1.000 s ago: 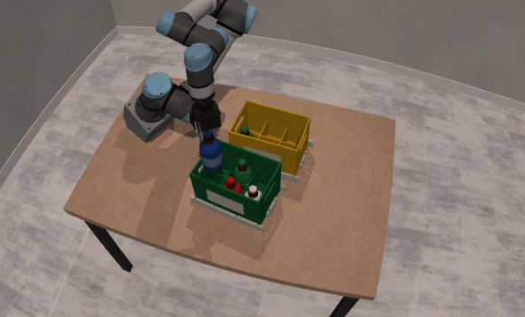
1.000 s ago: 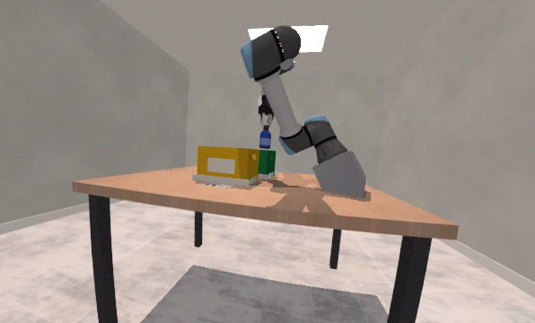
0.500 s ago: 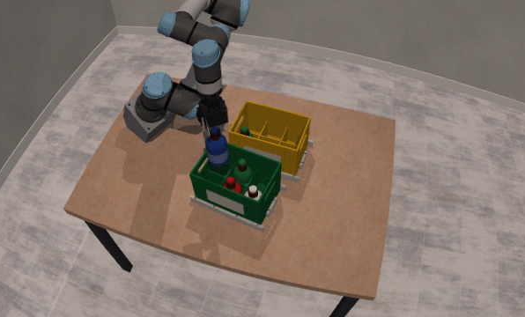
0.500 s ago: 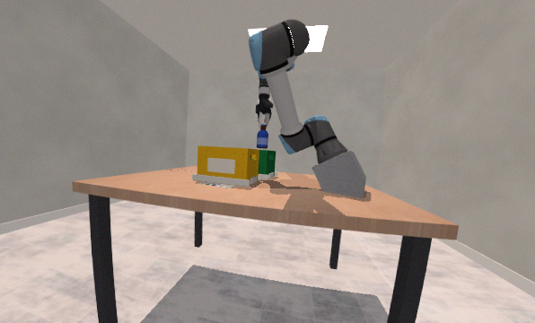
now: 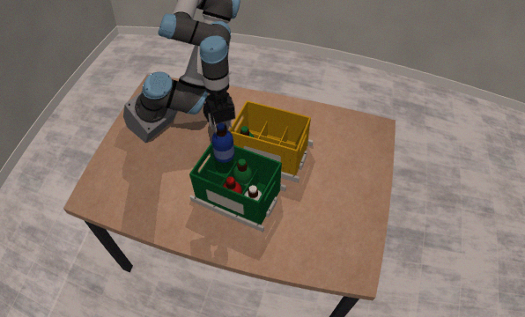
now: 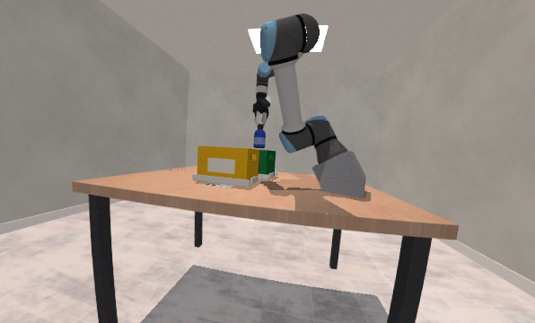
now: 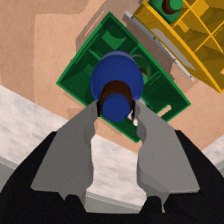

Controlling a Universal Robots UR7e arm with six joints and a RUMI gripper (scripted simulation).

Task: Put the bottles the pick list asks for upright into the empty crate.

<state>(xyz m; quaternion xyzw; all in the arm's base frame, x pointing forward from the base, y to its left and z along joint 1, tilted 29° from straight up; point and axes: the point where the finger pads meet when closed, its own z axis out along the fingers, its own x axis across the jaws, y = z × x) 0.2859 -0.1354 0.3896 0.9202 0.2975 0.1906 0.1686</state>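
Now we see the gripper (image 5: pixel 218 124) closed on the neck of the blue bottle (image 5: pixel 223 147), which hangs upright, lifted clear above the green crate (image 5: pixel 227 200). In the top view, the yellow crate (image 5: pixel 295 154) stands just beside it at about 1 o'clock, with one green bottle (image 5: pixel 245 130) inside its near-left compartment.

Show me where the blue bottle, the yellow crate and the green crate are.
blue bottle (image 5: pixel 223 147): top view, white label.
yellow crate (image 5: pixel 295 151): top view, near wall.
green crate (image 5: pixel 233 202): top view, front wall.
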